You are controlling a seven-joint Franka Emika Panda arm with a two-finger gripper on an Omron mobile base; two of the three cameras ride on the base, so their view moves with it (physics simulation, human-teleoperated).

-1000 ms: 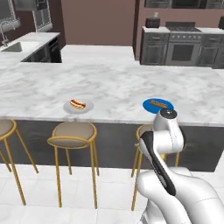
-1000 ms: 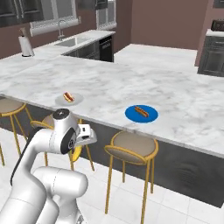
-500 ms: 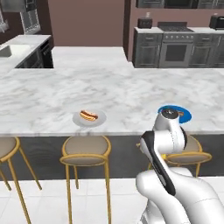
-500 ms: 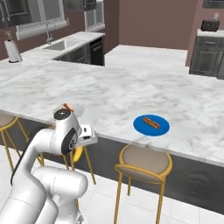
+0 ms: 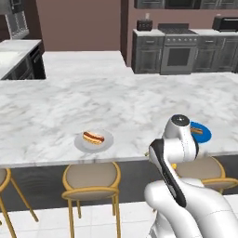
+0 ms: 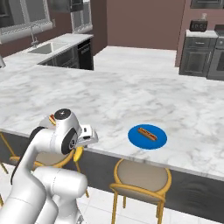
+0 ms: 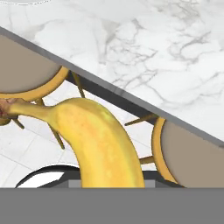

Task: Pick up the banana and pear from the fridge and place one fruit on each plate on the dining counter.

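The bright-yellow banana looms large in the hand view and hides the fingertips. My gripper is shut on it, just below the front edge of the dining counter. Its yellow end hangs under the hand. On the counter lies the blue plate with a hot dog on it. To the left lies the pale plate, holding another hot dog. My arm partly covers the blue plate in the left base view. The pear and the fridge are out of view.
Gold-legged stools stand tucked under the counter's front edge, one close beside the gripper. Dark cabinets with a stove line the back wall. A sink worktop runs along the far left.
The whole picture has shifted: the base has driven along and closer to the dining counter, so both plates look nearer. The banana stays in the gripper.
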